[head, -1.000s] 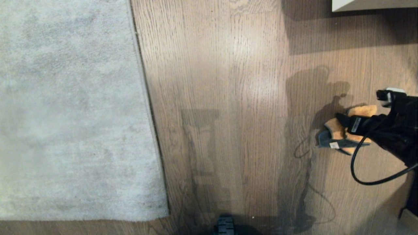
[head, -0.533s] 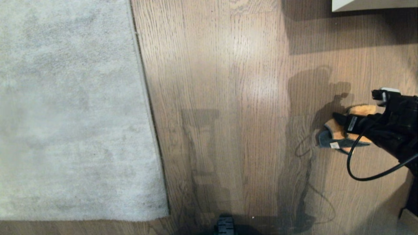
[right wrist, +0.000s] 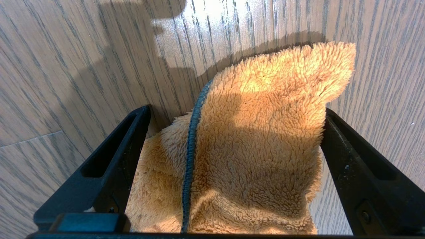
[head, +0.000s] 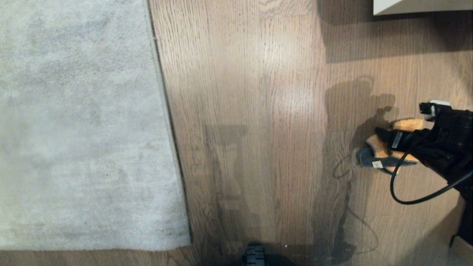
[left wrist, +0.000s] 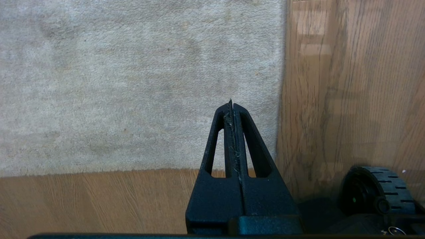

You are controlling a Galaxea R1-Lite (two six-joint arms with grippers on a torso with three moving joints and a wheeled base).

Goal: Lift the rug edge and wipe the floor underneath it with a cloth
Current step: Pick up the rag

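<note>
The orange-tan cloth [head: 376, 145] with a grey part lies crumpled on the wooden floor [head: 258, 111] at the right. My right gripper [head: 382, 151] is down over it, open, one finger on each side. In the right wrist view the fluffy cloth [right wrist: 259, 139] fills the gap of the right gripper [right wrist: 236, 109], and its blue hem runs between the fingers. The rug edge [head: 168, 111] lies flat on the left, far from the cloth. My left gripper [left wrist: 231, 103] is shut and empty, parked above the corner of the rug [left wrist: 132, 83].
A white piece of furniture [head: 421, 5] stands at the back right. A black cable [head: 406, 197] loops under the right arm. A ridged black wheel [head: 255, 255] of my base shows at the near edge, and a tan edge [head: 462, 244] at the near right.
My right gripper has crept slightly to the left over the cloth, still open. The rug and the left gripper have not moved.
</note>
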